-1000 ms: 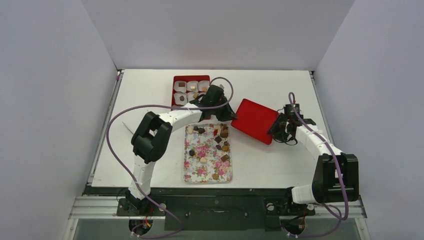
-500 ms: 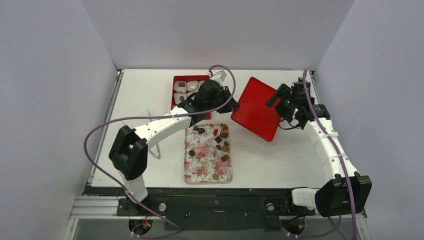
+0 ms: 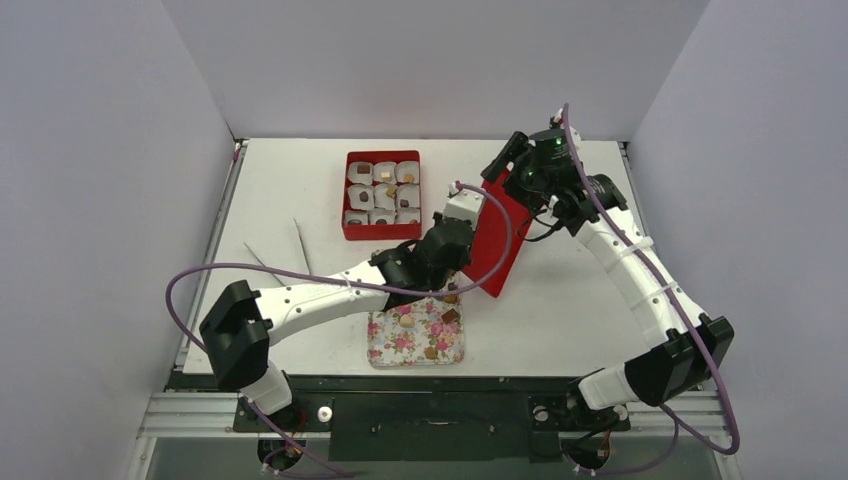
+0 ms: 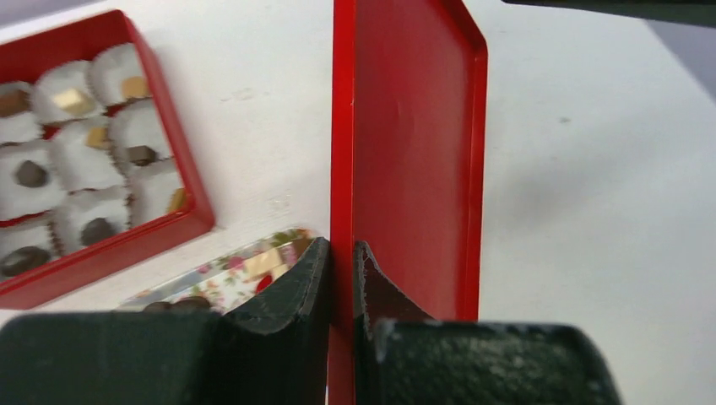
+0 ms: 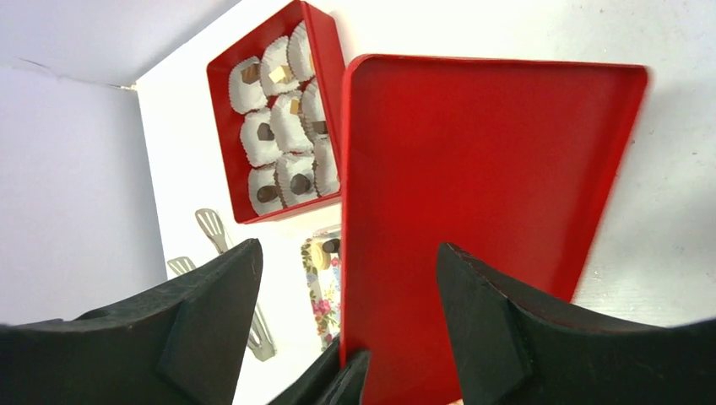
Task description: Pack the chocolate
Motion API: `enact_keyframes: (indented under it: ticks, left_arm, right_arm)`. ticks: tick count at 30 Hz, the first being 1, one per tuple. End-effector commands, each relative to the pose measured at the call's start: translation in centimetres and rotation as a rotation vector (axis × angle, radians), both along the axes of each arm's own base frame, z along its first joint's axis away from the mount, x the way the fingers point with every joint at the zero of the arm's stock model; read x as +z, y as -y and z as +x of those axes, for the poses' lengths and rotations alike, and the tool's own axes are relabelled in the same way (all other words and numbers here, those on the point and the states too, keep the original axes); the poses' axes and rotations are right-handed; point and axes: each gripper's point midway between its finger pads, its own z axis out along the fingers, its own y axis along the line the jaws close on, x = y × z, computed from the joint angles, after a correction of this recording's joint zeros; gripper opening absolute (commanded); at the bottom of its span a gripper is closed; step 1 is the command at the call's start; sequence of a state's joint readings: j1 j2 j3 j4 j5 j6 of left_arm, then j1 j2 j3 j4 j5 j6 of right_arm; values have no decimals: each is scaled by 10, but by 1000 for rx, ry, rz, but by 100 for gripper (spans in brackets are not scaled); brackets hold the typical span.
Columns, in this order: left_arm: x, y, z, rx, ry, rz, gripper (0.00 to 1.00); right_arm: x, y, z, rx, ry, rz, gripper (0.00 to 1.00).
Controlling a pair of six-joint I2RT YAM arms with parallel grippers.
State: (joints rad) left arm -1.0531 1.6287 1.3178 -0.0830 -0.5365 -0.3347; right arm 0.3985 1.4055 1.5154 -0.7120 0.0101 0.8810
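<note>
the left gripper [image 4: 342, 250] is clamped tight on one rim of the flat rectangular red lid with a raised edge [image 3: 490, 240], its two dark fingers pinching the thin rim from either side, and the lid stands tilted up on edge over the right part of the white table [image 3: 580, 300]; whether its lower corner touches the table i cannot tell. the right gripper [image 5: 346, 246] hangs just beyond the lid's far end with its fingers spread wide and nothing between them, apart from the lid. the chocolate sits in two places: small brown, tan and cream pieces [image 3: 382, 174] lie one to a cup in the white paper cups [image 5: 287, 126] that fill the shallow red rectangular box [image 3: 381, 233] at the far middle of the table, and more loose pieces [image 3: 449, 316] lie on the floral-patterned rectangular tray [image 3: 400, 340] nearer the arms, partly hidden under the left arm. one pair of thin metal tongs [image 3: 301, 246] lies on the table left of the tray.
</note>
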Motion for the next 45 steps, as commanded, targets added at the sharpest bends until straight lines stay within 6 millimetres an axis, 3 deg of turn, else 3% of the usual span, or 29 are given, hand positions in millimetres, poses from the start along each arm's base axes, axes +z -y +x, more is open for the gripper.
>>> enact_keyframes:
  ticks: [1, 10, 14, 16, 20, 22, 24, 27, 31, 34, 35, 38, 40, 42, 44, 45]
  left_arm:
    - [71, -35, 3, 196, 280, -4, 0]
    - [74, -34, -13, 177, 380, 79, 0]
    - [79, -31, -18, 164, 406, 92, 0]
    - [81, -29, -20, 158, 419, 101, 0]
    - [83, -25, -23, 145, 439, 141, 1]
    - [84, -22, -24, 135, 444, 146, 6]
    - [84, -21, -25, 126, 440, 150, 18]
    - [92, -21, -28, 123, 429, 134, 46]
    - [101, -30, -37, 85, 384, 115, 70]
    - [119, -42, -49, 47, 346, 38, 82]
    - [116, -48, -52, 39, 323, 46, 87]
    - [137, -71, -62, 32, 274, -67, 94]
    - [147, -95, -58, 78, 230, -134, 95]
    - [151, -126, -42, 157, 173, -201, 95]
    - [149, -179, -4, 314, 107, -272, 92]
    - [145, -184, 0, 321, 48, -316, 91]
  right_arm:
    - [-12, -8, 4, -37, -37, -45, 69]
    - [-27, -35, 0, 8, -72, -118, 68]
    - [-35, -43, -3, 22, -86, -146, 62]
    - [-36, -46, -5, 30, -88, -157, 56]
    - [-36, -44, -6, 35, -88, -177, 28]
    - [-34, -43, -6, 39, -89, -189, 16]
    - [-30, -42, -6, 43, -85, -198, 2]
    - [-24, -41, -6, 55, -79, -206, 0]
    - [-13, -39, -5, 72, -61, -200, 0]
    - [0, -40, 0, 104, -40, -157, 0]
    - [3, -41, 3, 121, -28, -152, 0]
    - [22, -48, 14, 172, 11, -102, 0]
    - [31, -57, 22, 227, 37, -64, 0]
    - [39, -69, 31, 284, 74, -21, 0]
    - [48, -85, 41, 353, 121, 33, 0]
    - [51, -92, 53, 373, 155, 54, 0]
